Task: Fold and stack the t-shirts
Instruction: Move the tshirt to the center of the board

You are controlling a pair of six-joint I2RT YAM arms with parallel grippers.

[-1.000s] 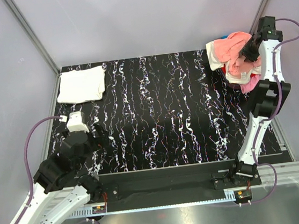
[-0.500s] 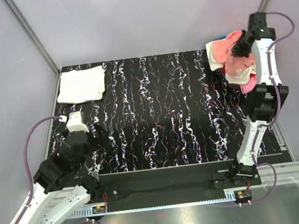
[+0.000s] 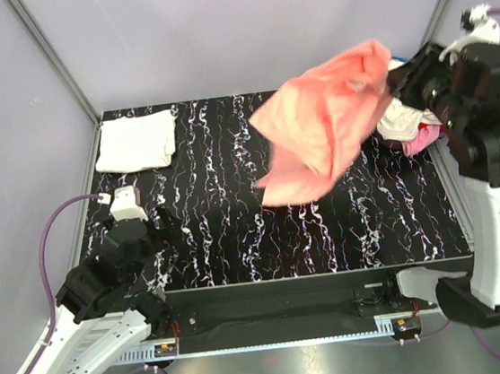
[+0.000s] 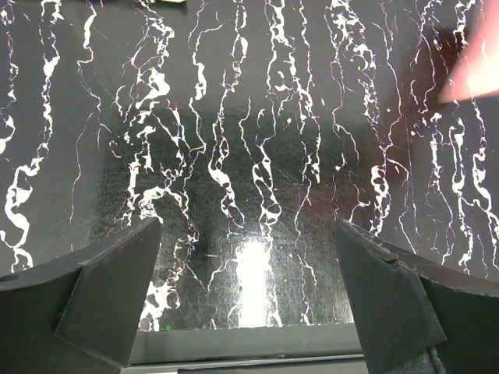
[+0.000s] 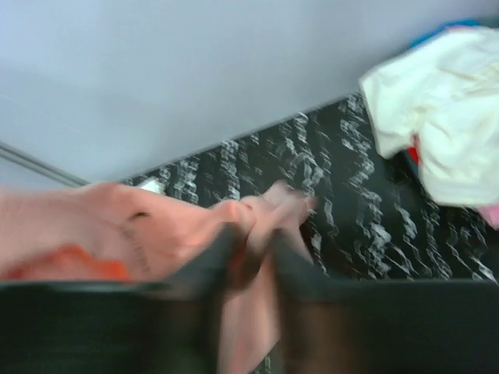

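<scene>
Pinching the salmon-pink t-shirt (image 3: pixel 329 124) in my right hand (image 3: pixel 403 80), far right, up off the surface (image 3: pixel 237 233); it hangs leftward from me. Left hand (image 4: pixel 249 292) spread, near-left, well apart.

Right tool (image 3: pixel 399 77) holds salmon-pink t-shirt (image 3: pixel 329 128) above the table (image 3: pixel 238 242)

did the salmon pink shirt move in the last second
Yes. The salmon-pink shirt, gripped by the right tool, has swung left off the pile of shirts at the far right corner, out over the table's middle.
</scene>
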